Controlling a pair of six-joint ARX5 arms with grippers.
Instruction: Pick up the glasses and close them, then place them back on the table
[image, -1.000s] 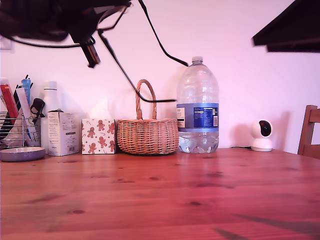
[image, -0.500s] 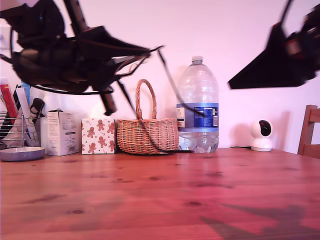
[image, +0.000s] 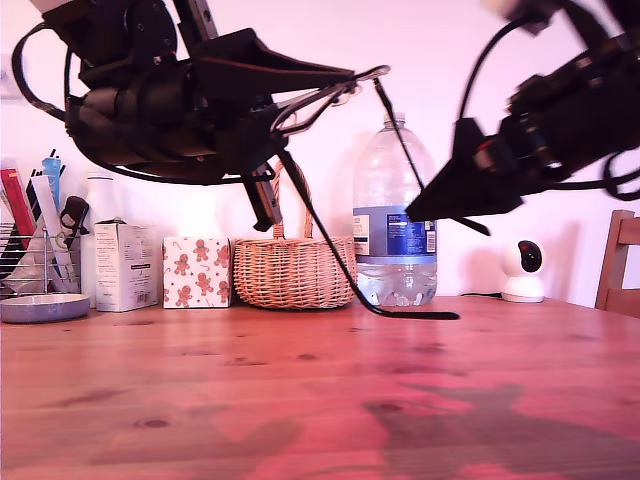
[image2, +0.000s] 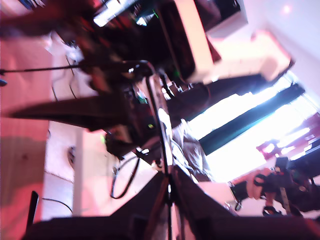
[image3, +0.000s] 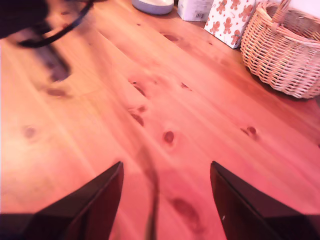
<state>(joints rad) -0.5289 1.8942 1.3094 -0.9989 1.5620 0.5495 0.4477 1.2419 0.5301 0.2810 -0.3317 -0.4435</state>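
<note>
Behind, a wicker basket (image: 295, 270), its contents out of sight, stood beside a large water bottle (image: 396, 215) holding only a shallow pool. The reddish table (image: 320, 390) ran back to a pale wall. My first gripper (image2: 169, 187), on the exterior view's left, was clamped on the glasses (image: 330, 100), held high with one temple hanging toward the tabletop. My second gripper (image3: 165, 200) hovered with jaws spread, empty. The first wrist view was badly blurred.
</note>
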